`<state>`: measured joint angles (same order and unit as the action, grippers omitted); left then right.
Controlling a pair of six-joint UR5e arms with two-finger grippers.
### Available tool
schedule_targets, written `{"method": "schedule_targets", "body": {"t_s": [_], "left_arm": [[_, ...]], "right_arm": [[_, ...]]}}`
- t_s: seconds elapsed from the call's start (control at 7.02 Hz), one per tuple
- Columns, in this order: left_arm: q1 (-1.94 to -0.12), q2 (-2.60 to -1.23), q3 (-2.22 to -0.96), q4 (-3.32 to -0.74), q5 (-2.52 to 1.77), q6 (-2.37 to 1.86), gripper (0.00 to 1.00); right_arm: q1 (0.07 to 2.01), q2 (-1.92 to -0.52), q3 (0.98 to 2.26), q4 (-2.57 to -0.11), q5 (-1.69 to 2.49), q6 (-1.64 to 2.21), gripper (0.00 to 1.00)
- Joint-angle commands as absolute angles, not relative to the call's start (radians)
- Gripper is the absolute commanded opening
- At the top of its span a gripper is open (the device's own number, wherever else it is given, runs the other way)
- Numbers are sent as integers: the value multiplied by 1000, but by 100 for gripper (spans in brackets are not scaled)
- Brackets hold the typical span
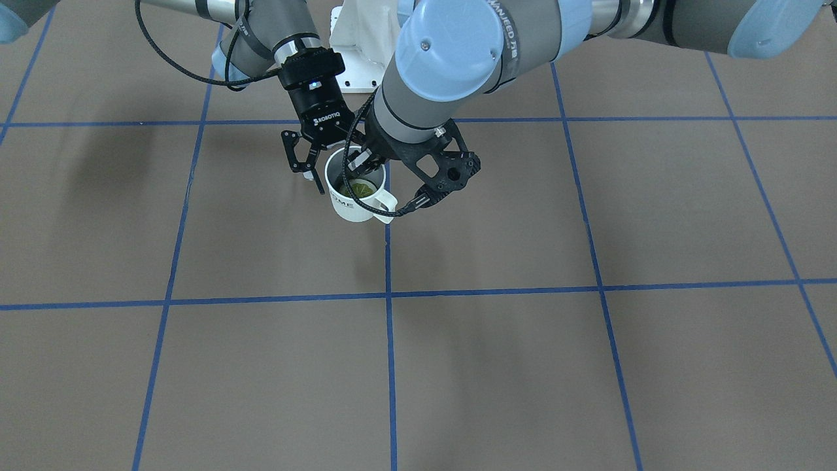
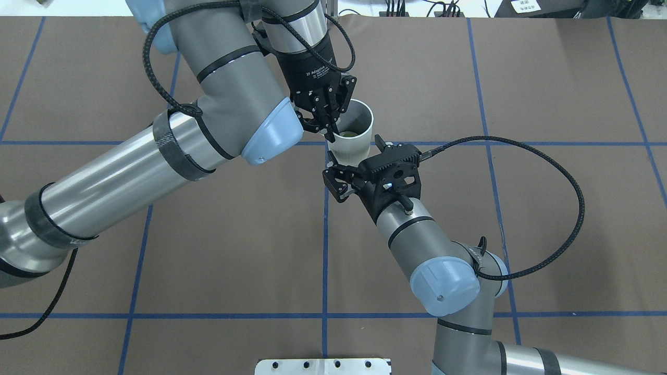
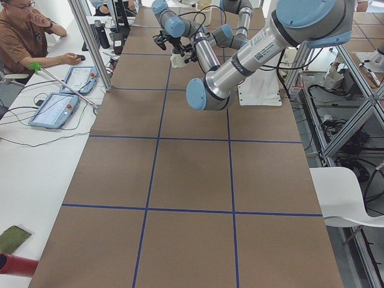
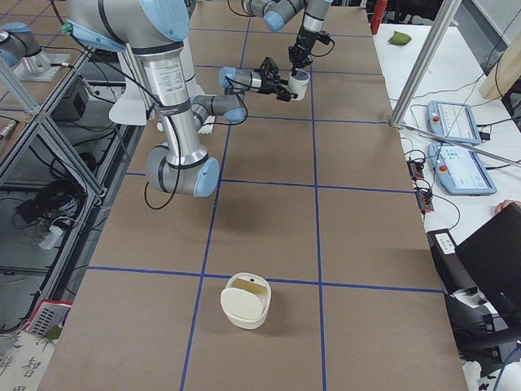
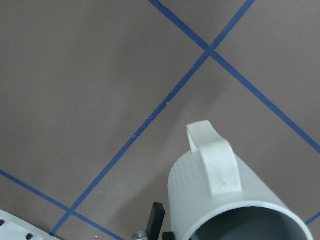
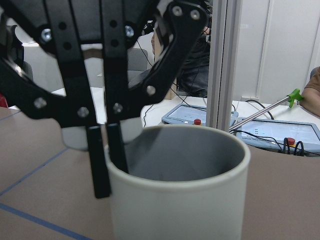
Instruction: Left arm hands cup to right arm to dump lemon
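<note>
Facing me: my left hand (image 1: 361, 163) pinches the cup (image 1: 352, 208) by its rim, one finger inside, so the wall stays free for a second grip. The cup hangs upright above the middle of the bench (image 1: 523, 366), well in from every edge, which keeps the lemon (image 1: 359, 190) lying at its bottom. My right hand (image 1: 337, 173) is spread wide, one finger just beside the wall.

From overhead, those spread fingers stand on either side of the cup's lower body. Whether they touch it I cannot tell.

The side views show the cup lifted off the bench. A white tub (image 4: 244, 300) stands toward the end on my right, likely where I dump.

My left wrist view shows the handle (image 5: 212, 160) away from my pinch. My right wrist view has the cup square ahead, placed, I judge, for closing.
</note>
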<state>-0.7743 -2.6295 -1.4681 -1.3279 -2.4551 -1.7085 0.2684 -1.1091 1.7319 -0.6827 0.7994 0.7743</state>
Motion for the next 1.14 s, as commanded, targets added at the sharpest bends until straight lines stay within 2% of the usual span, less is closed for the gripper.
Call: {"method": "schedule_targets", "body": {"t_s": [0.0, 0.85, 1.0], "left_arm": [[-762, -2629, -1485, -1327, -2456, -1729, 0], [-742, -2628, -1500, -1328, -2456, -1750, 0], [-742, -2628, -1500, -1328, -2456, -1750, 0]], "right_arm": [[268, -1109, 1732, -683, 799, 776, 99], [265, -1112, 1726, -683, 792, 779, 99], [265, -1111, 1726, -683, 792, 779, 95]]}}
